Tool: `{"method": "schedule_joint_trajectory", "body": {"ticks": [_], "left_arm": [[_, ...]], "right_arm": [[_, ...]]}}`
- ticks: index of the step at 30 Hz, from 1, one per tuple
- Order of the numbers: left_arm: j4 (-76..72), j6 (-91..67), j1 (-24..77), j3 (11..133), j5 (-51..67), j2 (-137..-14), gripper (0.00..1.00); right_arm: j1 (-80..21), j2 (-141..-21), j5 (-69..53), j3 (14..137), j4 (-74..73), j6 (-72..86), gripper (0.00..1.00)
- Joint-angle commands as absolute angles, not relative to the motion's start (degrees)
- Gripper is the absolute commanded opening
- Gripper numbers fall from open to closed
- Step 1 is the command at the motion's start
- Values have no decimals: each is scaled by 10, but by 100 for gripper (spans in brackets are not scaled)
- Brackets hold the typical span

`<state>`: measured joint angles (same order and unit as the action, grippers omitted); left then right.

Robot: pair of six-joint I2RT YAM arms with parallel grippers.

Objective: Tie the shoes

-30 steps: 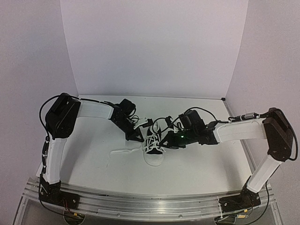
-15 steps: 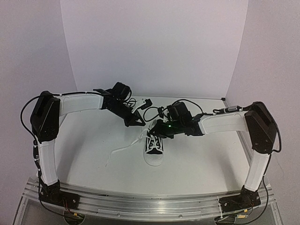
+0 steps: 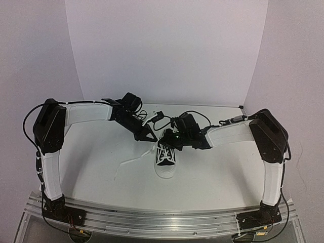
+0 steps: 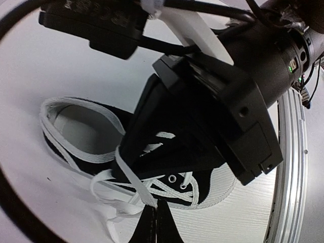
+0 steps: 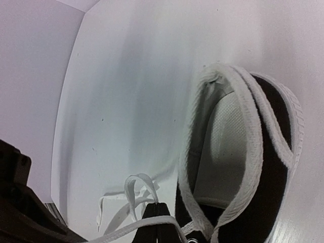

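Observation:
The black sneaker [image 3: 166, 161] with white toe cap stands mid-table, toe toward the arms. My left gripper [image 3: 150, 136] hovers just left of the shoe's opening. In the left wrist view it [image 4: 154, 223] is shut on a white lace [image 4: 132, 179] running up from the eyelets. My right gripper [image 3: 169, 142] is over the shoe's collar, close to the left one. In the right wrist view it [image 5: 158, 215] is shut on a lace loop [image 5: 137, 186] beside the shoe's white lining [image 5: 228, 147]. Another lace strand [image 5: 152, 225] crosses in front of its fingertips.
A loose lace end [image 3: 126, 163] trails on the white table [image 3: 223, 172] left of the shoe. The right gripper's black body [image 4: 212, 116] fills the middle of the left wrist view, just above the shoe [image 4: 212, 187]. White walls stand behind and to both sides.
The left gripper rose and the right one moved back toward the shoe's collar, drawing the laces up. The right gripper shifted left over the shoe; the left gripper barely moved sideways.

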<state>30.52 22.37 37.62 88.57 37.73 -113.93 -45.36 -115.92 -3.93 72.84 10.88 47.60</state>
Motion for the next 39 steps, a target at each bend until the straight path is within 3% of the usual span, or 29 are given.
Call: {"method": "schedule_joint_trajectory", "body": {"ticks": [1, 7, 9, 14, 19, 22, 25, 28, 33, 39], "left_arm": [[297, 229, 380, 859, 424, -1120, 0], [305, 249, 380, 863, 436, -1158, 1], [317, 265, 380, 875, 446, -1163, 7], [396, 337, 376, 930, 447, -1173, 50], [512, 432, 364, 1006, 446, -1181, 72], [562, 476, 345, 1055, 468, -1189, 72], [499, 408, 301, 1089, 471, -1216, 56], [367, 332, 281, 1095, 394, -1252, 46], [194, 339, 289, 1035, 296, -1294, 47], [185, 410, 292, 1007, 393, -1305, 54]], "right_arm": [[-452, -1189, 30, 752, 170, 505, 0], [-452, -1195, 33, 736, 243, 493, 0], [-452, -1191, 32, 726, 256, 493, 0], [-452, -1194, 44, 705, 269, 493, 0], [-452, -1216, 39, 713, 271, 486, 0], [-452, -1219, 42, 712, 271, 487, 0], [-452, -1219, 39, 715, 270, 485, 0], [-452, -1220, 35, 718, 270, 483, 0], [-452, -1219, 29, 716, 270, 484, 0], [-453, -1215, 30, 713, 270, 483, 0]]}}
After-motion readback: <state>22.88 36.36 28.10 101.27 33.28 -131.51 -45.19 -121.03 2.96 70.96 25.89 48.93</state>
